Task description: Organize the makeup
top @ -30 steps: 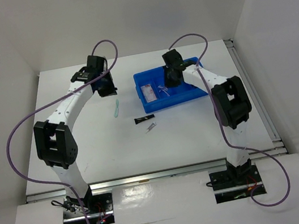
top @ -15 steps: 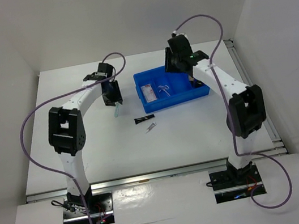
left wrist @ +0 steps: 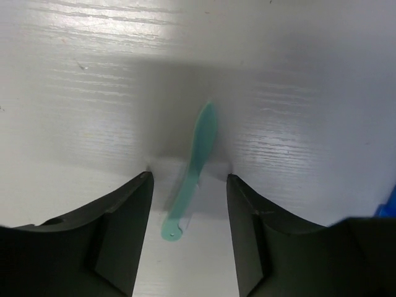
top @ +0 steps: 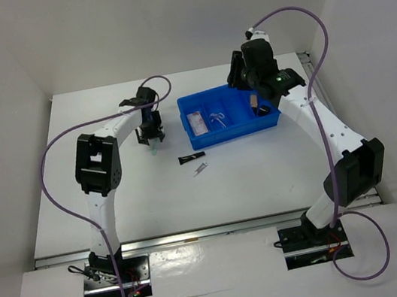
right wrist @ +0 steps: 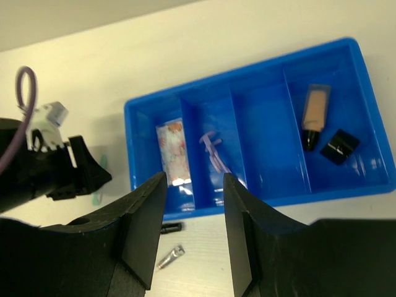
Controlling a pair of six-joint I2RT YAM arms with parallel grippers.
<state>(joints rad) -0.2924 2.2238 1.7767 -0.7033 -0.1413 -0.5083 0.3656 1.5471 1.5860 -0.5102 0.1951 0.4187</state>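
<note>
White tabletop (left wrist: 74,93), teal spatula (left wrist: 201,139) inside parted left hand (left wrist: 189,185)

The left arm (top: 115,126) is holding its elbow high and angling forward, the left gripper (left wrist: 189,185) pointing straight down with fingers (left wrist: 124,235) standing apart. The right arm (top: 313,110) is spanning far forward, the right gripper (right wrist: 193,182) hanging raised and tilting downward, fingers parted, gripping nothing.

Teal spatula (top: 153,153) largely covered by left gripper (top: 152,142) from above, blue bin (left wrist: 390,208) cropped to a corner sliver
</note>
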